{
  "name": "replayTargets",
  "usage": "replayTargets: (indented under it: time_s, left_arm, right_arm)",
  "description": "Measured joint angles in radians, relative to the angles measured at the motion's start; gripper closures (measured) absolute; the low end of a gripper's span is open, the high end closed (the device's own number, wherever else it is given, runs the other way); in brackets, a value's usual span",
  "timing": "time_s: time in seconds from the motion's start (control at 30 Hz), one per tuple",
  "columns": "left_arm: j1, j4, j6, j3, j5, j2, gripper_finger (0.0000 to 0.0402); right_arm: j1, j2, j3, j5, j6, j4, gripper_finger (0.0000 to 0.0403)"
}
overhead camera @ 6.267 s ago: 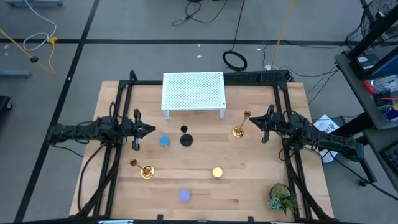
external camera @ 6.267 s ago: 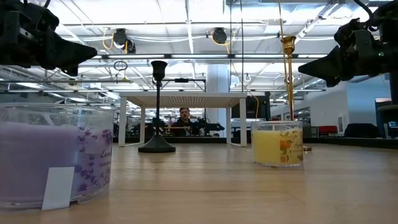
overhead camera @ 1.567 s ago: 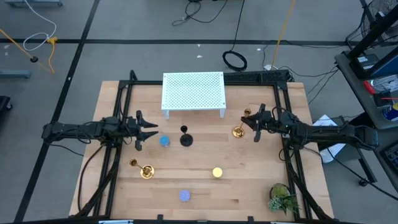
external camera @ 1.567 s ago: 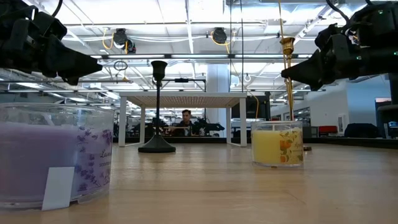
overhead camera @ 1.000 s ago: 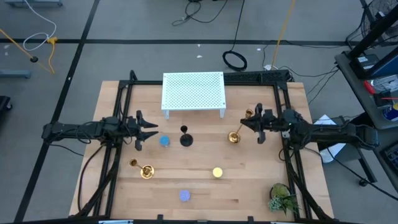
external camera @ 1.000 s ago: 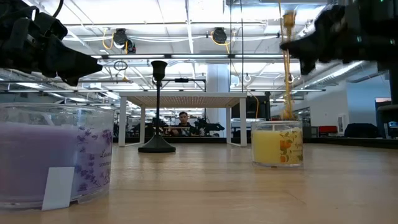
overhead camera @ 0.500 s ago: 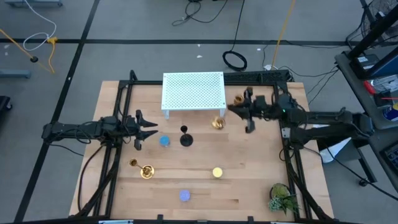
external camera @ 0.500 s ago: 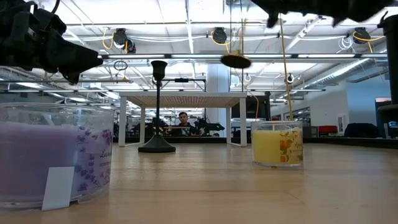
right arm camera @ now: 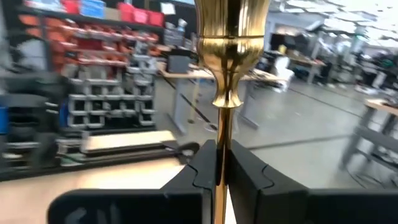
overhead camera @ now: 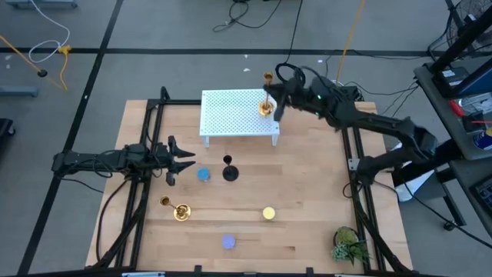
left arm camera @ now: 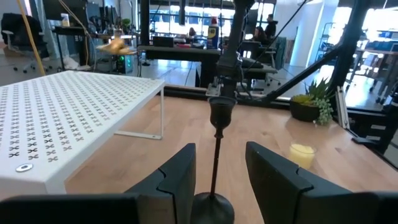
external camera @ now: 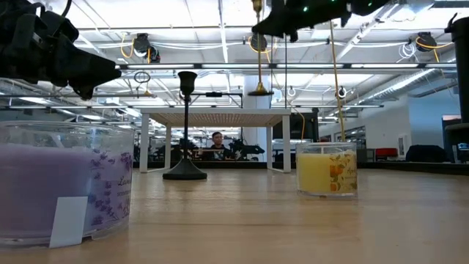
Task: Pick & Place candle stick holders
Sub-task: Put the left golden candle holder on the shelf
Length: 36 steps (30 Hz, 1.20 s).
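Note:
My right gripper [overhead camera: 274,91] is shut on a tall gold candle stick holder [overhead camera: 267,96] held over the right end of the white perforated rack [overhead camera: 231,111]. In the low view its round base [external camera: 258,92] hangs above the rack top. My left gripper [overhead camera: 181,160] is open; in the left wrist view its fingers stand either side of the black holder [left arm camera: 216,143] without touching. The black holder [overhead camera: 229,171] stands on its base beside the blue cup [overhead camera: 203,175]. A second gold holder [overhead camera: 177,209], a yellow cup [overhead camera: 268,213] and a purple cup [overhead camera: 228,242] stand nearer. My right gripper pinches the gold holder's slim stem [right arm camera: 219,134] between its two fingers, high up, just below the knob under the cup [right arm camera: 231,25]. The fingers come level from the table's right and lie across the stem. The holder stands upright, lifted clear, base above the rack.
A green plant sprig [overhead camera: 350,245] stands at the near right corner. Black frame rails [overhead camera: 146,138] run along the table's left and right sides. A person sits in the room beyond the table [external camera: 218,139].
My right gripper has lifted the gold holder off the table's right side and carried it up, toward the far edge and to the left, over the white rack. The holder swung tilted on the way and now stands upright.

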<state>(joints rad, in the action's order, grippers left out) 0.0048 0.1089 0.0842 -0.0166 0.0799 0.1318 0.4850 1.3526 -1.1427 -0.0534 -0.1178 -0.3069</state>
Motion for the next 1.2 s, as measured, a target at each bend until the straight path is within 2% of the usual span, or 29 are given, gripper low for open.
replayTargets:
  time_s: [0.33,0.4,0.5,0.9,1.2]
  left_arm:
    - [0.0,0.0,0.0,0.0,0.0,0.0,0.0254]
    - [0.0,0.0,0.0,0.0,0.0,0.0,0.0254]
    - [0.0,0.0,0.0,0.0,0.0,0.0,0.0254]
    - [0.0,-0.003,0.0,0.0,0.0,0.0,0.0254]
    - [0.0,-0.003,0.0,0.0,0.0,0.0,0.0254]
  right_arm:
    - [0.166,0.174,-0.012,-0.006,0.107,-0.143,0.0386]
    - [0.184,0.198,-0.012,-0.05,0.111,-0.161,0.0386]
    - [0.195,0.222,-0.012,-0.081,0.134,-0.207,0.0386]
    - [0.209,0.233,-0.012,-0.081,0.14,-0.22,0.0383]
    - [0.208,0.233,-0.012,-0.081,0.132,-0.214,0.0354]
